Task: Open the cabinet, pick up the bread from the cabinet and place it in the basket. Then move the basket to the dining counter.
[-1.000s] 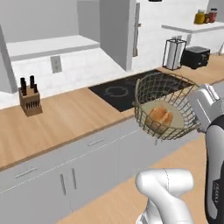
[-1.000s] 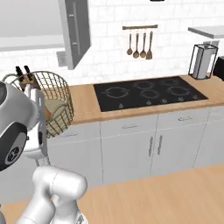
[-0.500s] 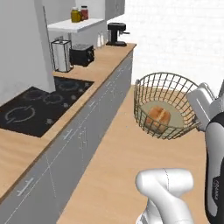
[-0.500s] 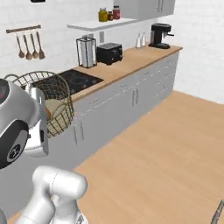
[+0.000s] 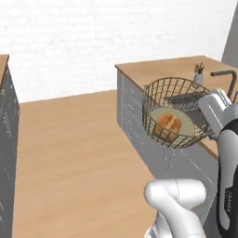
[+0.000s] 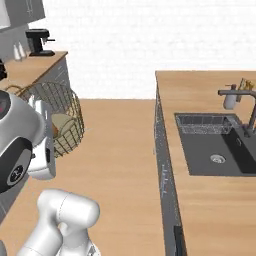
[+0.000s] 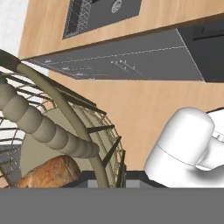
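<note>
My gripper (image 7: 107, 178) is shut on the thick rim of the tan wire basket (image 5: 171, 111), which hangs in the air off the floor. The golden-brown bread (image 5: 168, 124) lies on the basket's base disc, and shows again as the bread (image 7: 50, 171) in the hand view. In the left base view the gripper (image 5: 206, 122) sits at the basket's right side. The basket (image 6: 57, 119) hangs behind the gripper and to its right in the right base view. The dining counter (image 5: 158, 70), light wood against a white brick wall, lies just behind and to the right of the basket. The cabinet is out of view.
A dark sink (image 6: 215, 150) with a tap (image 6: 245, 107) and a soap bottle (image 6: 230, 100) is set into the dining counter (image 6: 200, 85). Grey drawer fronts (image 5: 135, 116) face the wood floor (image 5: 69, 153). A coffee machine (image 6: 39, 41) stands on the other counter, far left.
The whole picture has swung round as the base turned: the stove counter left the views and the dining counter with its sink came in. The basket and bread stay held alike.
</note>
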You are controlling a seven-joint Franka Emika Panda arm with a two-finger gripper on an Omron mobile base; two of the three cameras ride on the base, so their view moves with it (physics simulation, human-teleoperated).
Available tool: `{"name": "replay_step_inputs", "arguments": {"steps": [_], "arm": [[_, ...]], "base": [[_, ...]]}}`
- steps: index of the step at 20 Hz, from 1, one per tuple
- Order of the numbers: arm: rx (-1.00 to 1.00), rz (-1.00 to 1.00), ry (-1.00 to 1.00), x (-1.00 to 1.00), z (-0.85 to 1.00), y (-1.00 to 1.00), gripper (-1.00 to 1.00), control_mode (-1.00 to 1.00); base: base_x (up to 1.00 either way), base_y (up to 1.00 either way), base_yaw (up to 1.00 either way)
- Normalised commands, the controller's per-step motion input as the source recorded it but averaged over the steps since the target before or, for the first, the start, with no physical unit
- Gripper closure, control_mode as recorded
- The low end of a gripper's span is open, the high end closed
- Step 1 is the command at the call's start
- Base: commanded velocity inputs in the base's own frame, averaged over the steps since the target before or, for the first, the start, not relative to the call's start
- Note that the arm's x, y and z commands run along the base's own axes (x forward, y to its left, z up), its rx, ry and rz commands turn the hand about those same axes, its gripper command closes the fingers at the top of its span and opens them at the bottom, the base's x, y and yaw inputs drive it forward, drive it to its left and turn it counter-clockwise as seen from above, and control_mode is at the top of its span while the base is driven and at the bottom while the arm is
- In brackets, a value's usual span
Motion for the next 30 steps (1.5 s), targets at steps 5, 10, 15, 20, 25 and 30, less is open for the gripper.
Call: {"name": "replay_step_inputs", "arguments": {"steps": [5,10,15,20,25,30], "arm": [[0.0,0.0,0.0,0.0,0.0,0.0,1.0,1.0],[0.0,0.0,0.0,0.0,0.0,0.0,1.0,1.0],[0.0,0.0,0.0,0.0,0.0,0.0,1.0,1.0],[0.0,0.0,0.0,0.0,0.0,0.0,1.0,1.0],[0.0,0.0,0.0,0.0,0.0,0.0,1.0,1.0],[0.0,0.0,0.0,0.0,0.0,0.0,1.0,1.0]], "base": [[0.0,0.0,-1.0],[0.0,0.0,-1.0],[0.0,0.0,-1.0],[0.0,0.0,-1.0],[0.62,0.03,-0.6],[0.98,-0.01,0.01]]}}
